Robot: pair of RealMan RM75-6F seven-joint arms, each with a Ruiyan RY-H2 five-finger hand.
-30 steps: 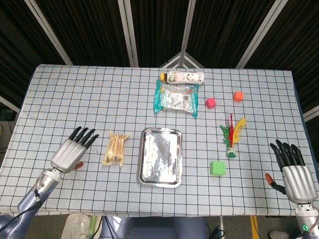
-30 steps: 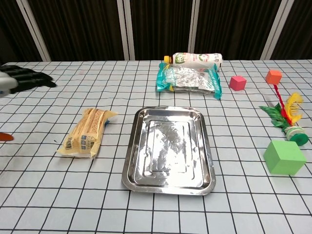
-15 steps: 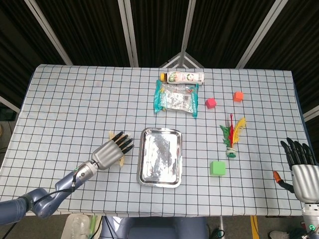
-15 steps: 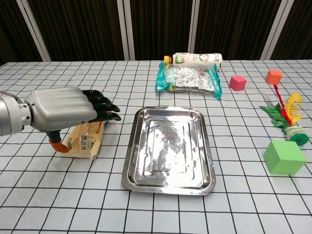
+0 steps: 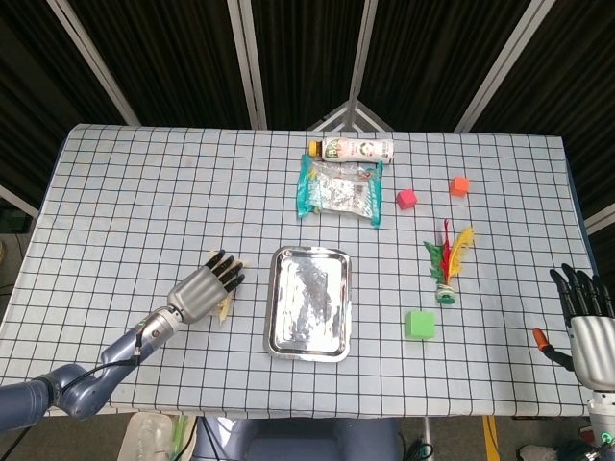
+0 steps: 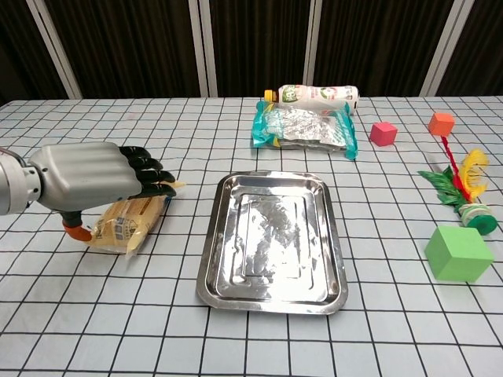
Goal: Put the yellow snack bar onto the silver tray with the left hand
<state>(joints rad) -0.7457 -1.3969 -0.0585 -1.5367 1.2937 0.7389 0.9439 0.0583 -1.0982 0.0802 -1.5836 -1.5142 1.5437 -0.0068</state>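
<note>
The yellow snack bar [image 6: 126,224] lies on the checked cloth left of the silver tray [image 6: 211,259]. My left hand [image 6: 86,181] lies over the bar with its fingers stretched toward the tray, and its orange-tipped thumb is at the bar's near left end. I cannot see whether the thumb pinches the wrapper. In the head view the left hand [image 5: 202,291] covers most of the bar [image 5: 226,305], just left of the tray [image 5: 272,317], which holds nothing. My right hand [image 5: 586,327] hangs at the table's right front corner with fingers apart and nothing in it.
Behind the tray lie a teal foil packet [image 6: 302,126] and a white bottle [image 6: 318,95] on its side. To the right are a pink cube [image 6: 383,133], an orange cube [image 6: 441,122], a feathered shuttlecock [image 6: 464,188] and a green cube [image 6: 458,253].
My left hand swung in from the left over the snack bar and has sunk a little lower and leftward; the bar has shifted slightly left. The right hand drifted toward the table's edge.
</note>
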